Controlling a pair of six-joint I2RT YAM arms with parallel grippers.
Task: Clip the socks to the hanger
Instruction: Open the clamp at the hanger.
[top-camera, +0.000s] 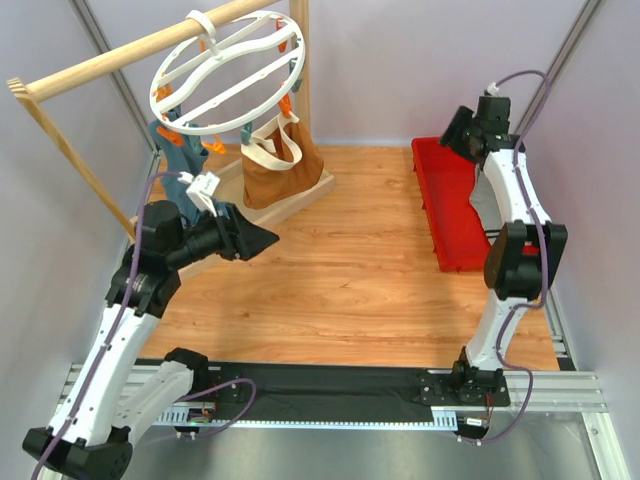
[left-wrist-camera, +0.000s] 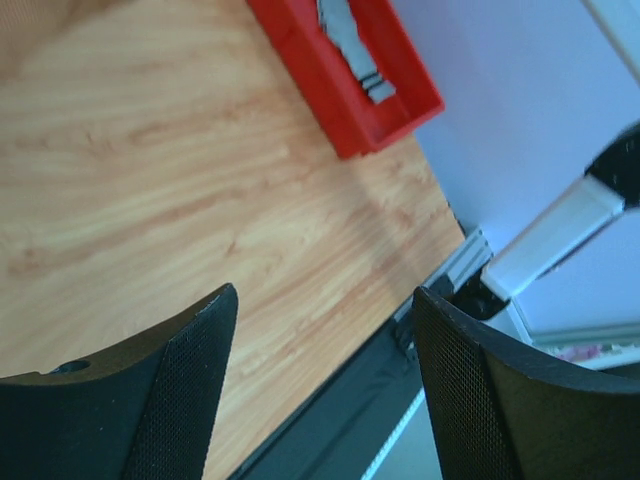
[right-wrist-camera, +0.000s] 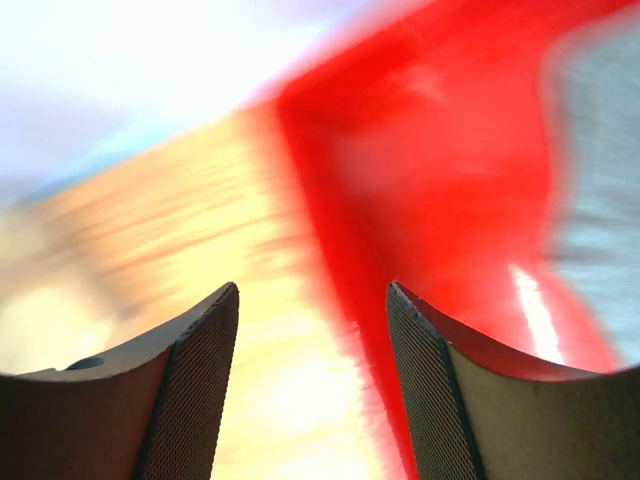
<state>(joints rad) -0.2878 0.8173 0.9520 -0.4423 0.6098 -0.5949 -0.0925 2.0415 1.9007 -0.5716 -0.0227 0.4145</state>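
The white round hanger (top-camera: 228, 70) hangs by its hook from a wooden rail at the back left, with orange clips (top-camera: 165, 120) dangling under it. A grey sock with a striped cuff (left-wrist-camera: 352, 45) lies in a red tray (left-wrist-camera: 330, 95). In the top view the sock (top-camera: 484, 205) is partly hidden by the right arm. My left gripper (top-camera: 268, 240) is open and empty above the table's left middle (left-wrist-camera: 325, 292). My right gripper (top-camera: 455, 130) is open and empty above the tray's far end (right-wrist-camera: 312, 286). Its wrist view is blurred, showing red tray and a grey patch (right-wrist-camera: 600, 180).
A teal-blue cloth (top-camera: 175, 150) hangs under the ring. A brown tote bag (top-camera: 280, 160) stands on the wooden rail frame's base (top-camera: 300, 195). The red tray (top-camera: 445, 205) sits along the table's right side. Grey walls close in on both sides.
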